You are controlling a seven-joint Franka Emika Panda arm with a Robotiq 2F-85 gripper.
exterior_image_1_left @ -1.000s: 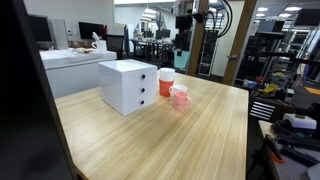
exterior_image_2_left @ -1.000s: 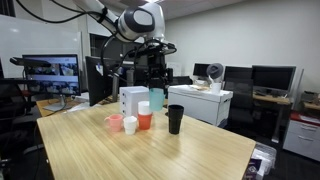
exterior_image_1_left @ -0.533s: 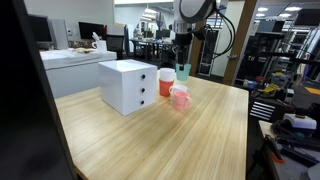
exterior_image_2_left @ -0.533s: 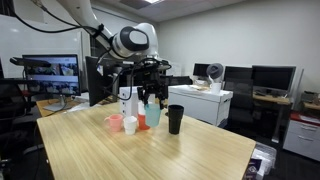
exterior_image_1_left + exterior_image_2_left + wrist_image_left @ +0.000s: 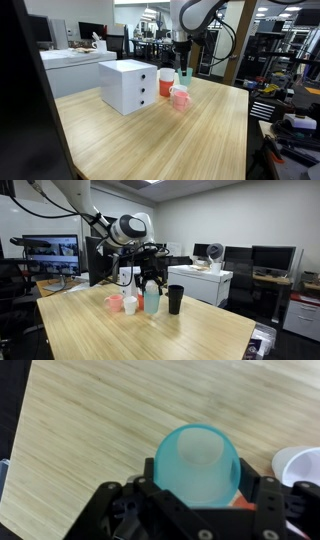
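Observation:
My gripper [image 5: 197,488] is shut on a translucent teal cup [image 5: 197,460], with one jaw against each side of it. In both exterior views the arm hangs over the wooden table [image 5: 170,335] and holds the teal cup [image 5: 152,300] upright, low among other cups. The teal cup [image 5: 183,76] is just behind a pink mug [image 5: 179,97] and beside an orange cup [image 5: 165,82]. Whether its base touches the table I cannot tell.
A white drawer box [image 5: 128,85] stands behind the cups. A black cup [image 5: 175,299] is right next to the teal cup, and a white cup [image 5: 130,305] and the pink mug [image 5: 114,303] sit on its other side. Desks and monitors surround the table.
The arm has come down from high above the table, carrying the teal cup to table level among the other cups. The grip has stayed the same.

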